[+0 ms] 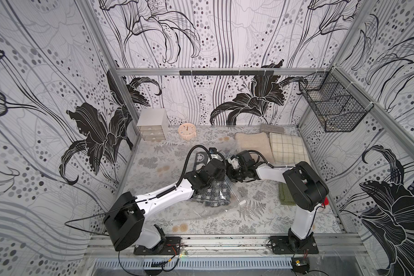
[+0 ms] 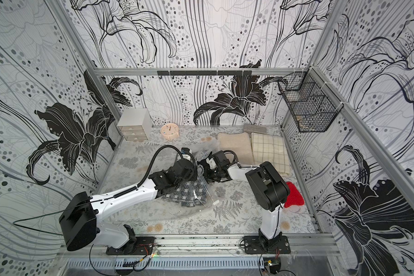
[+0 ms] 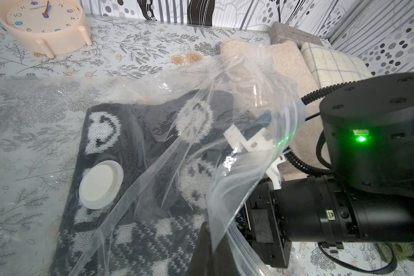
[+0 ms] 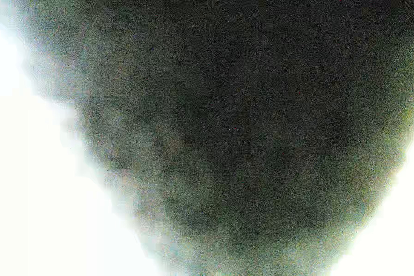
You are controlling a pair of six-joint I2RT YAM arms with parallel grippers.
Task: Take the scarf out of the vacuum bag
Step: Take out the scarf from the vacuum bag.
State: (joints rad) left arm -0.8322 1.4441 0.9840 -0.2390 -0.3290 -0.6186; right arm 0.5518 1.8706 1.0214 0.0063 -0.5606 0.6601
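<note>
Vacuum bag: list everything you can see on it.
The vacuum bag is clear, crinkly film lying on the floral table, holding a dark scarf with white knit motifs. A round white valve disc sits on its top sheet; a small white slider shows along one edge. Its mouth, edged by a zip track, is open: the left end effector, shut, pinches the upper sheet and holds it up beside the right arm.
</note>
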